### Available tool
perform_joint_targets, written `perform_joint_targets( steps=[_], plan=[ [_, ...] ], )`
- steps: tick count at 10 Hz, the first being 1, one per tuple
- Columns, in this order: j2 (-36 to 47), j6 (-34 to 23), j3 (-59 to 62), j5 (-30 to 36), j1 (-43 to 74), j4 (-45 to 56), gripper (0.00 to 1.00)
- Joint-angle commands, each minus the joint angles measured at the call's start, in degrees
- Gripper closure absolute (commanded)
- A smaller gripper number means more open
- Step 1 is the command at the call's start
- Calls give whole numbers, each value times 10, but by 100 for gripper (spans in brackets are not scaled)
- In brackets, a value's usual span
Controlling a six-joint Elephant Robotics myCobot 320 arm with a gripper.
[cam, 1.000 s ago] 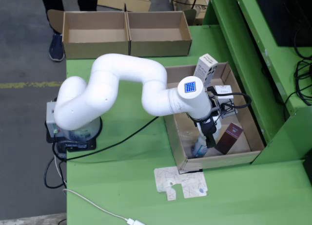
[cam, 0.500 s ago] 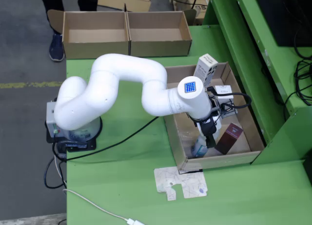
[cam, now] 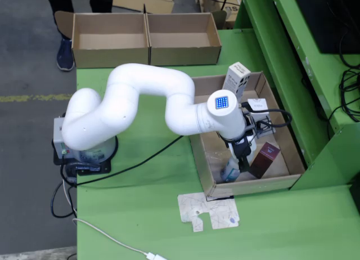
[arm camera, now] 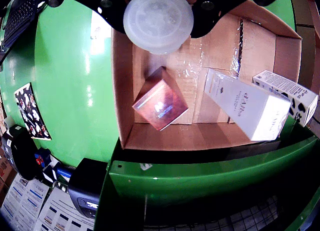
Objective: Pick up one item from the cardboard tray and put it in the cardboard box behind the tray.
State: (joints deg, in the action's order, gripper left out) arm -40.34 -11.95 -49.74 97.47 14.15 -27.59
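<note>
While the hand is lowered into the cardboard tray, only the pick seems under way. A clear round-topped item is seen pressed under it in the wrist view; whether it is gripped cannot be told, the jaws being hidden. The red box and white cartons lie in the tray. The cardboard box behind holds nothing visible.

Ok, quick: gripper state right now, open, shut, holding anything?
Gripper: cannot tell. It is down inside the brown cardboard tray, right at a small pale blue-white item, but no grip is visible.
</note>
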Motion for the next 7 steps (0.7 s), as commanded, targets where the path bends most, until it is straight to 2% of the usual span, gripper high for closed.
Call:
perform_joint_targets(
  steps=[1,4,5,7],
  plan=[
    [-27,-11,178,10,10,112,100],
    [-1,-10,181,11,10,137,100],
    [40,-6,156,11,10,148,100],
    [70,1,139,11,4,158,100]
  ],
)
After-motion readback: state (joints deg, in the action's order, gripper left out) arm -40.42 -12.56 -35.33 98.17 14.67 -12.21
